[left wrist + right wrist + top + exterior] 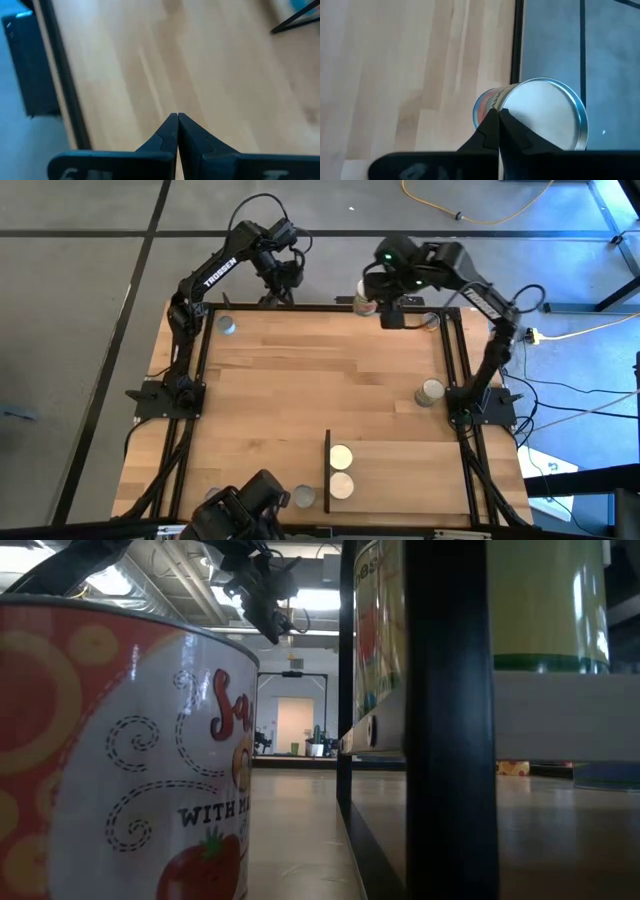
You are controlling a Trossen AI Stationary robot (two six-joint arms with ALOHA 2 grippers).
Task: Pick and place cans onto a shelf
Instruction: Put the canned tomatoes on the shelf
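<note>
i see two cream-topped cans (340, 470) sitting on the shelf (420, 472); far from the shelf, both arms hang over the counter's (300, 380) far edge; left jaws shut, empty; right jaws shut on another can's rim, holding it up

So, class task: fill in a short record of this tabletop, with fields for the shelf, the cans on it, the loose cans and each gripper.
shelf: light-wood panel at the table's near edge, black upright on its left
cans on shelf: two pale-topped cans beside the upright
loose cans
left gripper: shut, empty, over bare wood
right gripper: shut on a can's rim, holding it up near the far edge
</note>
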